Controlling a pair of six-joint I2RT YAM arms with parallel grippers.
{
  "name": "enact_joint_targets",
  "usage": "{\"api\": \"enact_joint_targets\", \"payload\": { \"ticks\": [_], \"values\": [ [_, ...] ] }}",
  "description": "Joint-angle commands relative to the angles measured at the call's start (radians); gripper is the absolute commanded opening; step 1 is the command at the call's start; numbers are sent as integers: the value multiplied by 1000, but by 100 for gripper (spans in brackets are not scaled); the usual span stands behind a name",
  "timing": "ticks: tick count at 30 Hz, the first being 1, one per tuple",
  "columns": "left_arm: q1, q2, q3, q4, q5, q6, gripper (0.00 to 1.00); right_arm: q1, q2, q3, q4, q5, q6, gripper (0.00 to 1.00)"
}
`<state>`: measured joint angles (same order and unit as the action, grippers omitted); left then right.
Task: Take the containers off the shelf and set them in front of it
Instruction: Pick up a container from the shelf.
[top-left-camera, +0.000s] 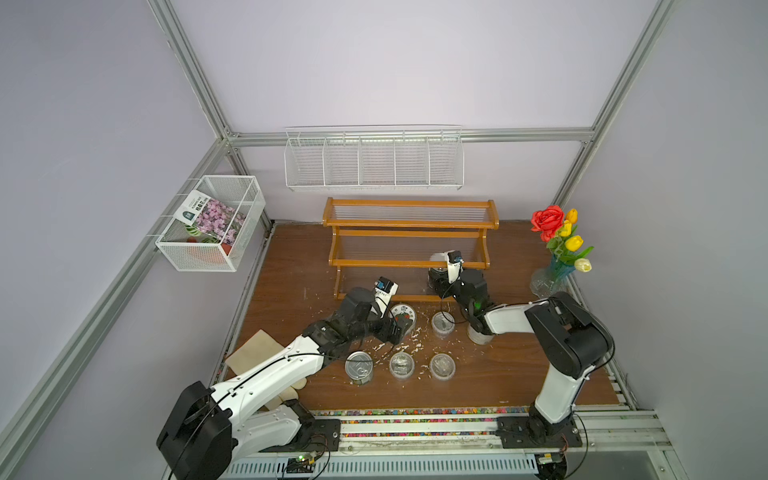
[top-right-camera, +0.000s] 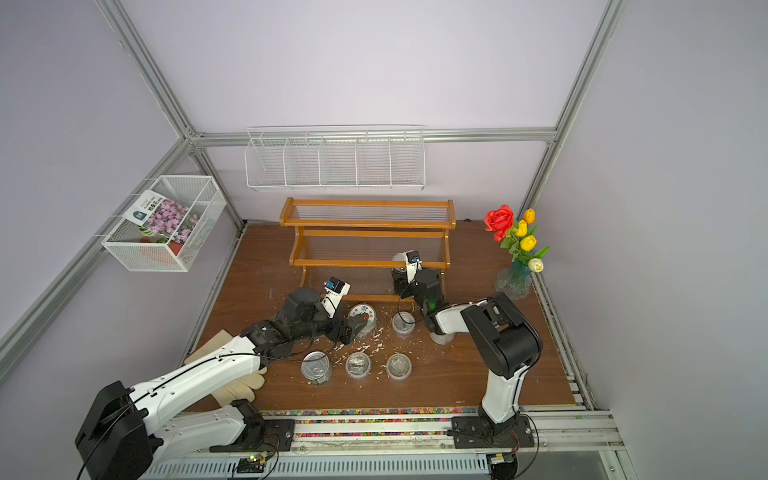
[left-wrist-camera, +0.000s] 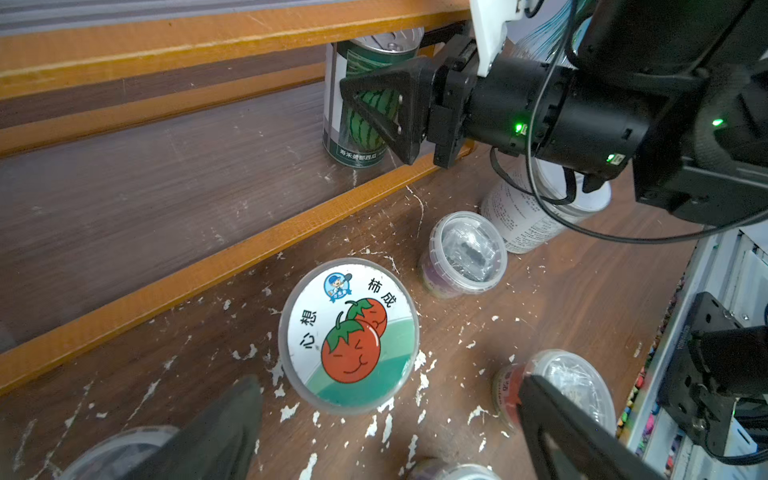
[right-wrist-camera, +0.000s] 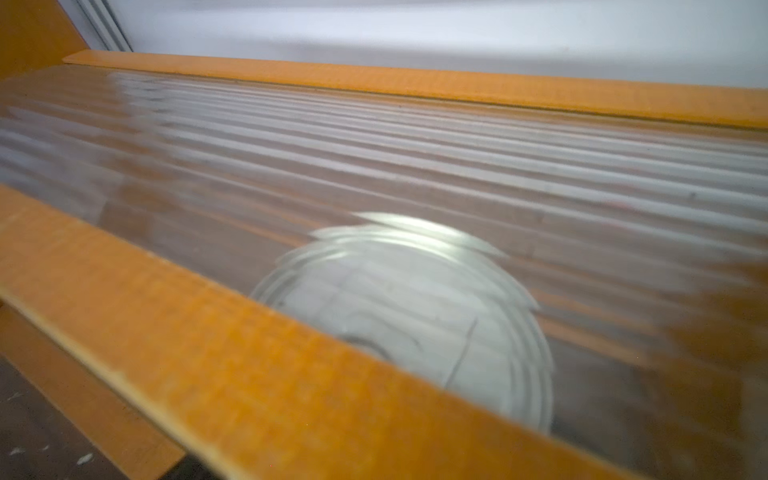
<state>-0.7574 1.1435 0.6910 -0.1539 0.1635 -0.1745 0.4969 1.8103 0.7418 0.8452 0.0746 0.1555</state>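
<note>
I find the shelf (top-left-camera: 409, 226) at the centre of both top views, against the back wall. One container stands on it: the watermelon-print can (left-wrist-camera: 357, 58), upright on the lowest tier, at the shelf's lower right corner in a top view. The right hand (left-wrist-camera: 386, 70) reaches in with a finger on either side of this can. I cannot tell whether the fingers actually clamp it. The right wrist view is blurred and shows only the can's silver top behind an orange rail.

The left hand (left-wrist-camera: 388, 384) hangs with its fingers spread wide, holding nothing, just short of the red-fruit-labelled jar (top-left-camera: 404, 314).

On the counter (top-left-camera: 519, 374), below the shelf in the frame, stand the jar, three clear lidded cups (top-left-camera: 442, 324), the silver pull-tab can (top-left-camera: 359, 368) and, half under the right arm, the big tin (left-wrist-camera: 519, 220).
</note>
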Motion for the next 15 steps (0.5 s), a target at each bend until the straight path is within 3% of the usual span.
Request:
{"api": "enact_joint_targets", "payload": {
  "ticks": [1, 15],
  "values": [
    [9, -19, -19, 18, 9, 3, 100, 17, -50, -29, 10, -37, -14, 61],
    [13, -35, -37, 25, 7, 1, 100, 40, -140, -71, -40, -84, -50, 60]
  ]
}}
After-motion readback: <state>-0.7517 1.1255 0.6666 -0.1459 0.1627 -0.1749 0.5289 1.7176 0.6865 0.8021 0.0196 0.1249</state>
